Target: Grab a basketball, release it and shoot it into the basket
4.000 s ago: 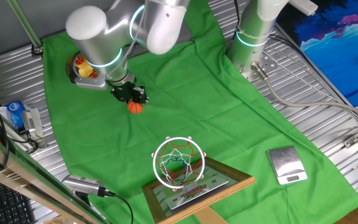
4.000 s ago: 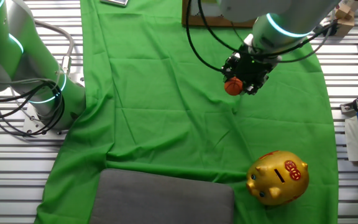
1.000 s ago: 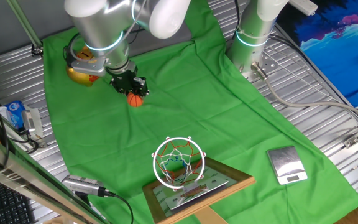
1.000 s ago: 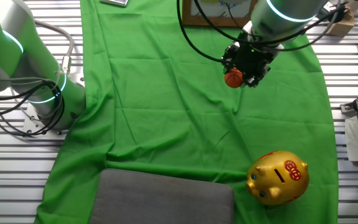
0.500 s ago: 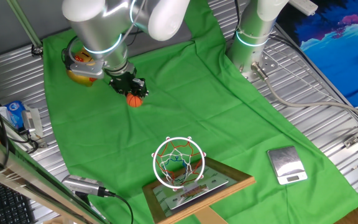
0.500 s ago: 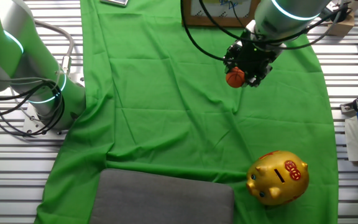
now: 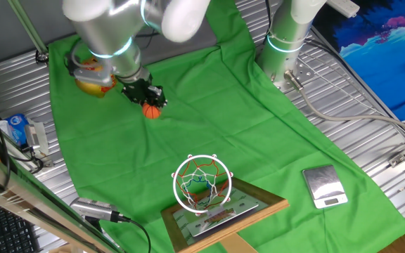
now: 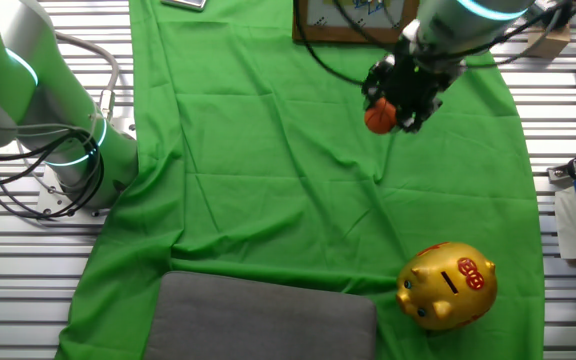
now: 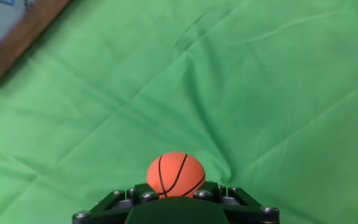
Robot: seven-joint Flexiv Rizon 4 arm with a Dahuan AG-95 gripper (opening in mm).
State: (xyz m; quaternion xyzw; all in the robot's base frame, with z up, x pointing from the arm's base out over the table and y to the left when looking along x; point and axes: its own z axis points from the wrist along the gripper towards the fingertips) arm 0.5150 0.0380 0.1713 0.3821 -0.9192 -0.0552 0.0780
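Observation:
The small orange basketball (image 7: 151,110) with dark seams is held in my black gripper (image 7: 146,99), lifted above the green cloth. It also shows in the other fixed view (image 8: 379,119) under the gripper (image 8: 400,92), and in the hand view (image 9: 175,175) between the jaws. The basket (image 7: 202,182), a white ring with a red, white and blue net on a wooden-framed backboard (image 7: 223,213), stands at the front of the cloth, well away from the ball. A corner of the backboard shows in the hand view (image 9: 14,38).
A gold-and-red piggy bank (image 7: 90,76) sits behind the arm, also seen in the other fixed view (image 8: 446,284). A silver scale (image 7: 323,185) lies right of the basket. A second arm's base (image 7: 287,42) stands at the back. A grey pad (image 8: 263,318) lies on the cloth.
The gripper has risen slightly with the ball still in it and hardly shifted sideways. Nothing else moved.

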